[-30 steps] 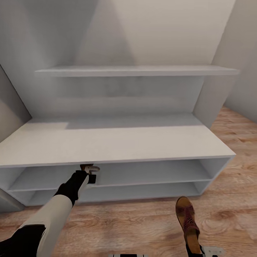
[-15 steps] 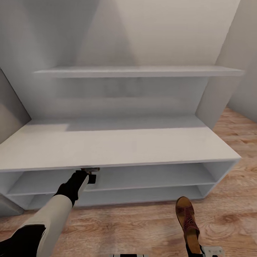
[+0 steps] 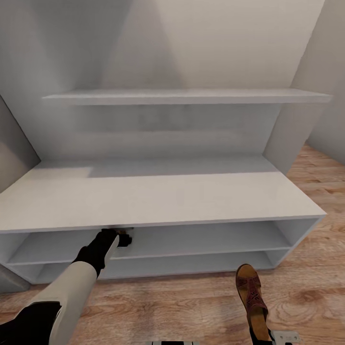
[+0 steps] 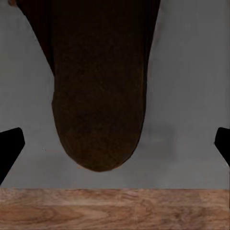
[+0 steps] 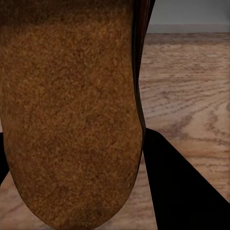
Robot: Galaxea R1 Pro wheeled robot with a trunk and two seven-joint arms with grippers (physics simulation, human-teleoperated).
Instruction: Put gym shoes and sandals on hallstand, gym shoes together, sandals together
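The light grey hallstand stands close ahead on the corridor floor. My left gripper reaches into its upper shelf slot, just under the bench top's front edge. In the left wrist view a dark brown sandal lies between the black fingertips, which stand wide apart and clear of it on both sides. My right gripper is low at the right, shut on the other sandal, which it holds above the floor. That sandal's tan sole is against a black finger. The gym shoes are out of view.
A long shelf juts from the hallstand's back panel above the bench top. Grey walls close in at the left and the right. Wood floor runs on past the hallstand's right end.
The whole view has shifted as the camera moved nearer the hallstand. My left gripper and its sandal now sit farther under the bench top's edge. The right arm keeps its place.
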